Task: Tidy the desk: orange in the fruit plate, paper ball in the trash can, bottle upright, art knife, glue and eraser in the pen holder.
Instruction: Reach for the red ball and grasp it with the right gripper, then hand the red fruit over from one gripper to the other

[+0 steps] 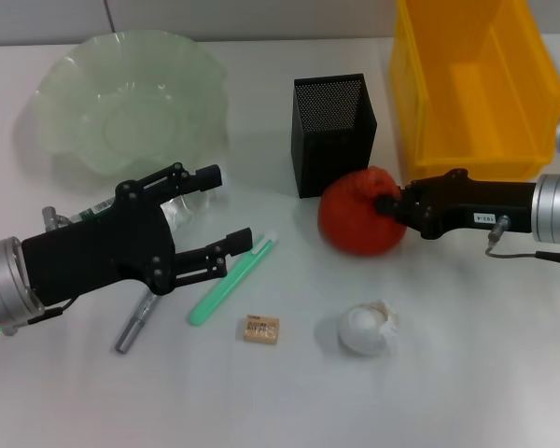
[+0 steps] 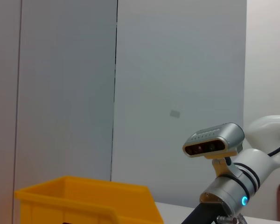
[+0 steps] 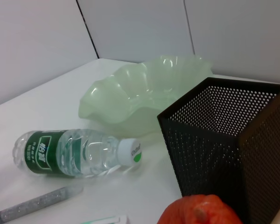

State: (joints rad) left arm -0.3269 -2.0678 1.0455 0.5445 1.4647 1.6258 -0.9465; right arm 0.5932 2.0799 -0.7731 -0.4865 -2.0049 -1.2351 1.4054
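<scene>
My right gripper [image 1: 389, 207] is shut on the right side of the reddish orange [image 1: 357, 213], just in front of the black mesh pen holder [image 1: 334, 133]; the orange [image 3: 199, 213] shows close up in the right wrist view. Open and holding nothing, my left gripper [image 1: 230, 207] hovers over the bottle [image 1: 95, 211], which lies on its side [image 3: 77, 153]. A green stick-shaped tool [image 1: 231, 278] and a grey pen-shaped one [image 1: 135, 322] lie near it; which is the art knife or the glue I cannot tell. At the front lie the tan eraser [image 1: 261, 329] and the paper ball [image 1: 366, 329].
The pale-green fruit plate [image 1: 131, 98] sits at the back left. The yellow trash can [image 1: 476, 84] stands at the back right, beside the pen holder [image 3: 228, 140]. The left wrist view shows only the bin's rim [image 2: 84, 198], a wall and my right arm.
</scene>
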